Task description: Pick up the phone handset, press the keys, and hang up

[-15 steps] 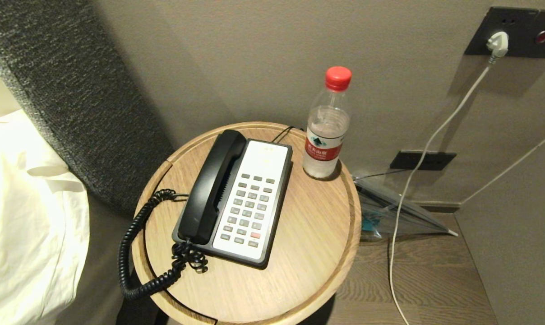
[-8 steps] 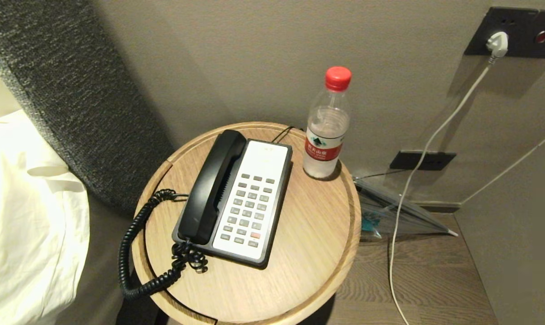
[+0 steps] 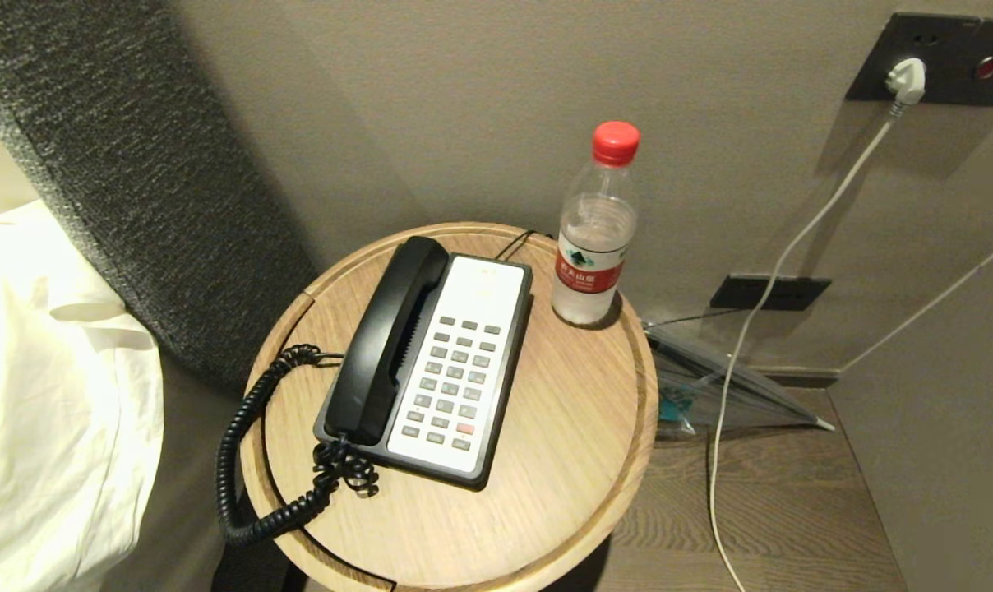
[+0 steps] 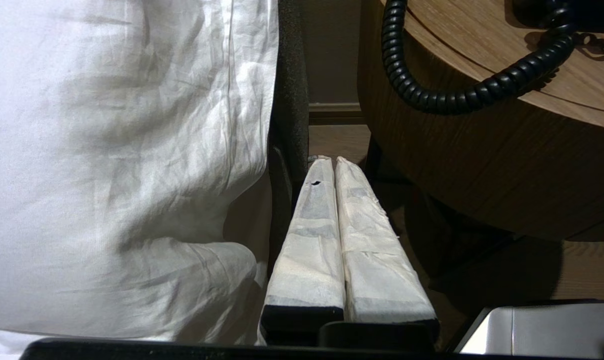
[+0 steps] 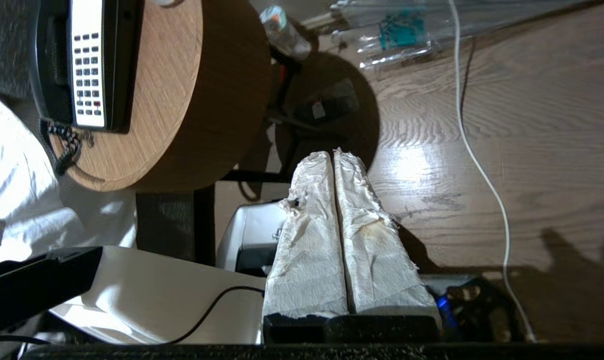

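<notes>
Round wooden desk (image 3: 562,460): carried a black-and-white phone base (image 3: 455,370) near its centre. The phone handset (image 3: 385,341) lay in the cradle on the base's nine o'clock side, its coiled cord (image 3: 242,460) looping over the desk edge toward seven o'clock. A red-capped water bottle (image 3: 595,238) stood upright at one o'clock, just beside the base. Left pincer (image 4: 334,162): fingers pressed together, empty, low between white bedding (image 4: 107,150) and desk. Right pincer (image 5: 332,156): fingers together, empty, above the wooden floor (image 5: 507,125), well apart from the phone.
</notes>
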### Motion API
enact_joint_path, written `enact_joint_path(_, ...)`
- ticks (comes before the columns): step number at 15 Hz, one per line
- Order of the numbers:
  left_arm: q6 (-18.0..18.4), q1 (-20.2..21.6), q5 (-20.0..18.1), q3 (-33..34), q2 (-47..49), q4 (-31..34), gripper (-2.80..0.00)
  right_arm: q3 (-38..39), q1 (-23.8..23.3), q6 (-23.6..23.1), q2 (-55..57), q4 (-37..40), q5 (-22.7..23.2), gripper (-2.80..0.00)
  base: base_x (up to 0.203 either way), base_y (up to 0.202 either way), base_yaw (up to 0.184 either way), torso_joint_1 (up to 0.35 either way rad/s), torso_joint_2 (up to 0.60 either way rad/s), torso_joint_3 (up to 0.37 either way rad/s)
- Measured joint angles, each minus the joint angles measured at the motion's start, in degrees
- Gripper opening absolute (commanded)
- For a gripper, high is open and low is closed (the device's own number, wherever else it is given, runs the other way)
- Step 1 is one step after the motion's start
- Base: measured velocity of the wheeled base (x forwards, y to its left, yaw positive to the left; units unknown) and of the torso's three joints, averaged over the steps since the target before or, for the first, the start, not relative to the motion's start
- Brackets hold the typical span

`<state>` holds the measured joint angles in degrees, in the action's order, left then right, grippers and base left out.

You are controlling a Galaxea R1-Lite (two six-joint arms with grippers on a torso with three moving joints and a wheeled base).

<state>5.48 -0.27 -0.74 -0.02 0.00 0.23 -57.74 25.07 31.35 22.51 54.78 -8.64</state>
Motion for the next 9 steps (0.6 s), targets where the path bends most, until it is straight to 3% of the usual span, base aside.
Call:
enact_joint_path(4,0.05,-0.02,0.00,0.00,0.00,-0.01,-2.80,0.47,-13.25,-6.13,-4.95,5.20,10.06,-2.80,0.000,0.000,0.000,0.000,0.00,0.000)
enact_joint_path(9,0.10,-0.04,-0.03,0.00,0.00,0.04,-2.80,1.12,-21.30,-12.19,-7.44,5.08,13.59,-2.80,0.000,0.000,0.000,0.000,0.00,0.000)
